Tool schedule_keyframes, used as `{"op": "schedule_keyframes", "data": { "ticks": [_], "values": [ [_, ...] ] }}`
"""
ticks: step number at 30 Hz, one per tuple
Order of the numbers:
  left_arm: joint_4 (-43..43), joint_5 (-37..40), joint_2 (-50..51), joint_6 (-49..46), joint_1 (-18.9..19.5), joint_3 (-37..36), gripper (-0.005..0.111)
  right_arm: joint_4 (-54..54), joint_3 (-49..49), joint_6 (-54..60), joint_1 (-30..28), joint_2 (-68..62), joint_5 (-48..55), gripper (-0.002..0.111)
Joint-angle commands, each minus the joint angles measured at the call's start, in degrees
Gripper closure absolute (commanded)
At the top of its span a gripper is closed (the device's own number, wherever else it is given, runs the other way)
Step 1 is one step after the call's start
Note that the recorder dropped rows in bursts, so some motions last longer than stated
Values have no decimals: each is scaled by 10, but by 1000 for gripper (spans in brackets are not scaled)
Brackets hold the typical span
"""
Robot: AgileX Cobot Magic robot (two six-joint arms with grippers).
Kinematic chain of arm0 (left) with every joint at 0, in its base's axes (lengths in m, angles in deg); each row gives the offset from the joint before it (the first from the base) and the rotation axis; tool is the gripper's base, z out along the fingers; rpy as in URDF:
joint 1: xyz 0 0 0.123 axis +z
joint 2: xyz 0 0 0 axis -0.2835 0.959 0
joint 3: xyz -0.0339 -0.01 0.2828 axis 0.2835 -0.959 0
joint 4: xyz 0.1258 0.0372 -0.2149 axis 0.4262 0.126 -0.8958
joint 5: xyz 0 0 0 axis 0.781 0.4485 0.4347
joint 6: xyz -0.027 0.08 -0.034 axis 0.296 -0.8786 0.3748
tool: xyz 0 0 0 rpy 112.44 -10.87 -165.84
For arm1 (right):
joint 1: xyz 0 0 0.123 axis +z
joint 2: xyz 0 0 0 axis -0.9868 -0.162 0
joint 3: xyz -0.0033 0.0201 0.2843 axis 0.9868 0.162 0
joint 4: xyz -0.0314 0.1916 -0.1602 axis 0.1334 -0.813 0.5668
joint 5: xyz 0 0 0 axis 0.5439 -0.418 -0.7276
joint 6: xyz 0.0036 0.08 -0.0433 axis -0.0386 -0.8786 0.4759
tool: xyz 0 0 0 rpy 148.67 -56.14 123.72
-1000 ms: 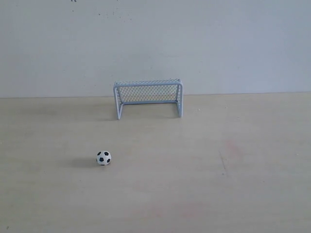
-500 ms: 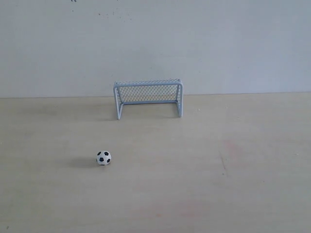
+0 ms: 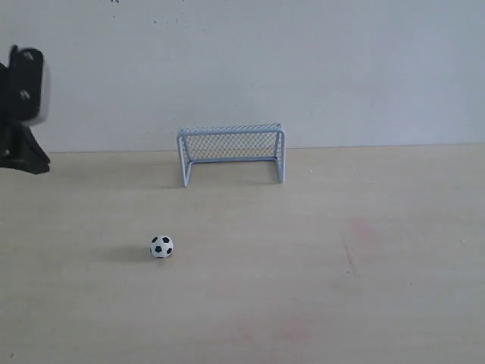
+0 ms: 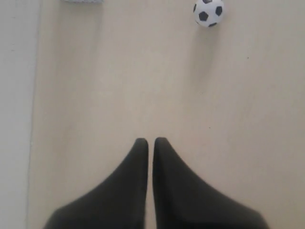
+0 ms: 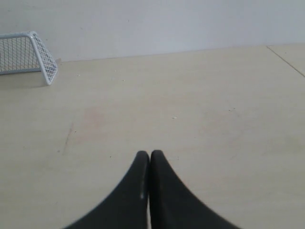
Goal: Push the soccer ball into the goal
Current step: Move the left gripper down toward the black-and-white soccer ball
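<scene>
Pale tabletop (image 3: 227, 216) between soccer ball (image 3: 161, 246), goal (image 3: 231, 148)

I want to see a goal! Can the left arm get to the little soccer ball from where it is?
Probably yes. Only bare table lies between the left gripper and the soccer ball, with nothing blocking the way. Its jaws are shut, and it is not touching the ball yet.

left arm (image 3: 21, 114): running off the exterior view's side edge and appearing blurred. goal (image 4: 82, 2): showing only as a sliver at the left wrist view's border, with the soccer ball (image 4: 208, 12) also being slightly clipped there.
</scene>
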Motion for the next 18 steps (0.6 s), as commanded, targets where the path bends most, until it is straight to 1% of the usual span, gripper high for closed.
{"op": "schedule_keyframes", "data": {
  "ticks": [1, 2, 3, 4, 5, 6, 7, 8, 9, 14, 16, 18],
  "values": [
    [1, -45, 82, -84, -1, 3, 102, 5, 0, 2, 0, 3, -5, 109],
    [1, -74, 112, -117, -1, 3, 102, 5, 0, 2, 0, 3, -5, 109],
    [1, -87, 123, -130, -1, 3, 102, 5, 0, 2, 0, 3, -5, 109],
    [1, -122, 146, -174, -1, 3, 102, 5, 0, 2, 0, 3, -5, 109],
    [1, -141, 154, -192, -1, 3, 102, 5, 0, 2, 0, 3, -5, 109],
    [-1, -183, 174, -215, -2, 3, 102, 5, 0, 2, 0, 3, -5, 109],
    [-7, -197, 182, -239, -2, 3, 102, 5, 0, 2, 0, 3, -5, 109],
    [-27, -213, 200, -291, -2, 11, 102, 5, 0, 2, 0, 3, -5, 109],
    [-51, -205, 213, -314, -2, 21, 102, 5, 0, 2, 0, 3, -5, 109],
    [-97, -98, 226, -315, -27, 49, 102, 5, 0, 2, 0, 3, -5, 109],
    [-92, -71, 226, -315, -41, 50, 102, 5, 0, 2, 0, 3, -5, 109],
    [-61, -55, 226, -306, -48, 50, 102, 5, 0, 2, 0, 3, -5, 109]
  ]
}}
